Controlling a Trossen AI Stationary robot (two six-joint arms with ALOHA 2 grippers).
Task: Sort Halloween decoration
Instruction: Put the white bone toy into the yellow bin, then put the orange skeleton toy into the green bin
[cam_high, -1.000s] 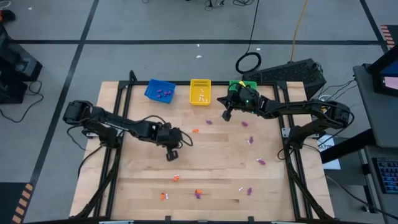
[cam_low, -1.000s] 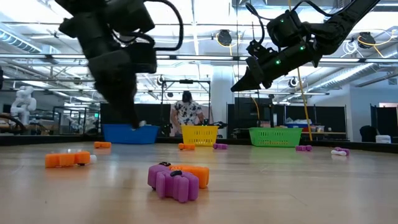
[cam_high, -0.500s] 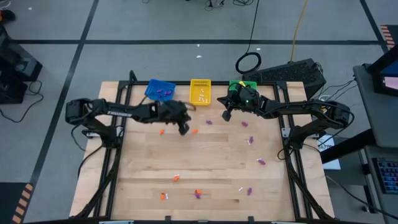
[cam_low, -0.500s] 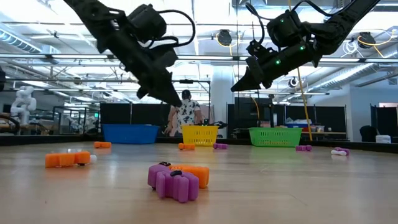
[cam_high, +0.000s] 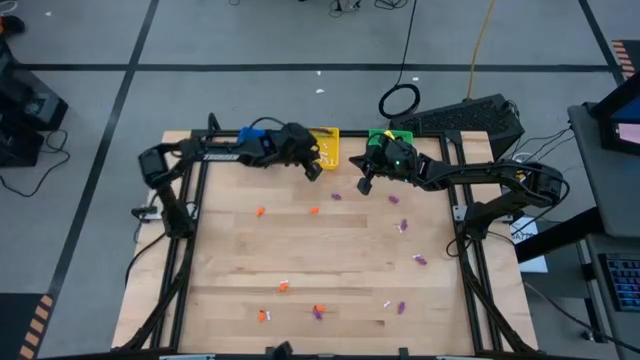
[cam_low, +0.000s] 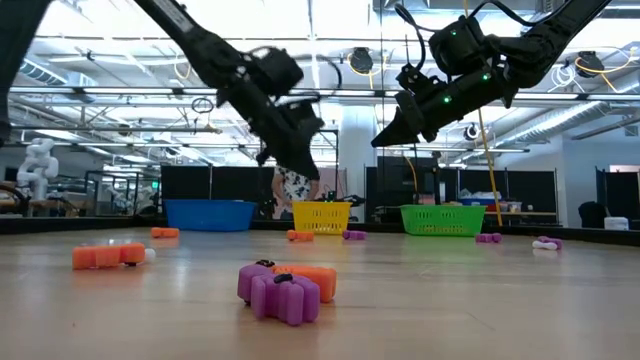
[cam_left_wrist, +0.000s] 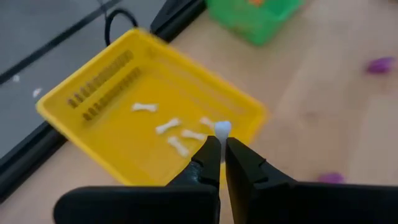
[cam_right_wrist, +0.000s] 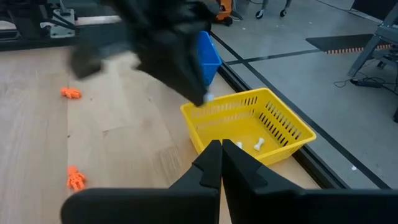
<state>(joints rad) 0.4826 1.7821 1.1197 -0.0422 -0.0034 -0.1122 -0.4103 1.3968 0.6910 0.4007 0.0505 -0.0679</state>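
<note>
My left gripper (cam_left_wrist: 221, 146) hangs over the near rim of the yellow basket (cam_high: 325, 146), shut on a tiny white bone-shaped trinket (cam_left_wrist: 222, 129). Several white bones (cam_left_wrist: 171, 126) lie inside that basket. My right gripper (cam_high: 365, 185) is shut and empty, raised above the table in front of the green basket (cam_high: 380, 138). Orange trinkets (cam_high: 260, 211), purple trinkets (cam_high: 336, 197) and white trinkets (cam_high: 386, 303) lie scattered flat on the wooden table (cam_high: 220, 260). In the low view a purple piece (cam_low: 278, 293) leans against an orange one (cam_low: 315, 280). My left gripper pinches the white bone trinket between its two fingertips, with one knobbed end (cam_left_wrist: 222, 128) sticking out past them. The fingers slant down from above. The trinket is lifted clear, over the yellow basket's near rim (cam_left_wrist: 249, 115).
The blue basket (cam_high: 247, 138) holds purple pieces and is partly covered by my left arm. All three baskets stand in a row along the far edge. The table's middle and near left are open wood with few trinkets. A person (cam_low: 290, 185) stands in the room beyond.
My left gripper has swung from the table's left middle up and toward the far edge, ending over the yellow basket, staying shut on the white trinket. My right arm has kept still.
</note>
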